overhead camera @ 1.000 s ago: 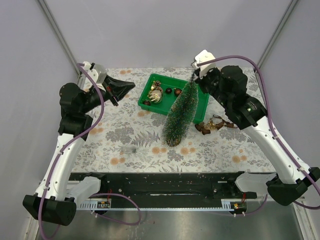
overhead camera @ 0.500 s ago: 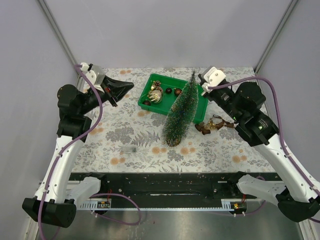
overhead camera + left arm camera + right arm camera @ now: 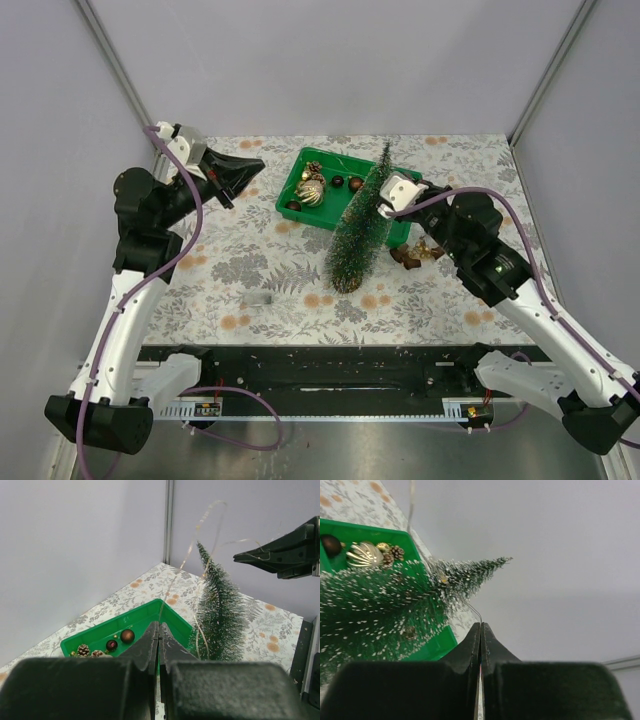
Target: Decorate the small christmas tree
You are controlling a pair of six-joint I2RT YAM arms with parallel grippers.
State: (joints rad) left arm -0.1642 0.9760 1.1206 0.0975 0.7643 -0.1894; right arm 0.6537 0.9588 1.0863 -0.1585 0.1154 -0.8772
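The small christmas tree (image 3: 358, 228) stands upright on the flowered table, just in front of the green tray (image 3: 297, 177). A thin wire strand (image 3: 175, 581) runs from my left gripper (image 3: 159, 623), up past the tree's top (image 3: 202, 547), to my right gripper (image 3: 236, 557). My left gripper (image 3: 260, 164) is shut on one end of the wire, left of the tray. My right gripper (image 3: 382, 203) is shut on the other end (image 3: 473, 611), close against the tree's upper right side. The tree fills the left of the right wrist view (image 3: 380, 605).
The tray holds a gold ribbed ball (image 3: 310, 192), dark red balls (image 3: 338, 181) and pine cones (image 3: 314, 167). A brown tangle of decorations (image 3: 425, 250) lies right of the tree. A small grey piece (image 3: 260, 298) lies front left. Grey walls close in on three sides.
My right arm moved a little lower and nearer at the right of the tree's top, carrying the wire. My left gripper barely moved.
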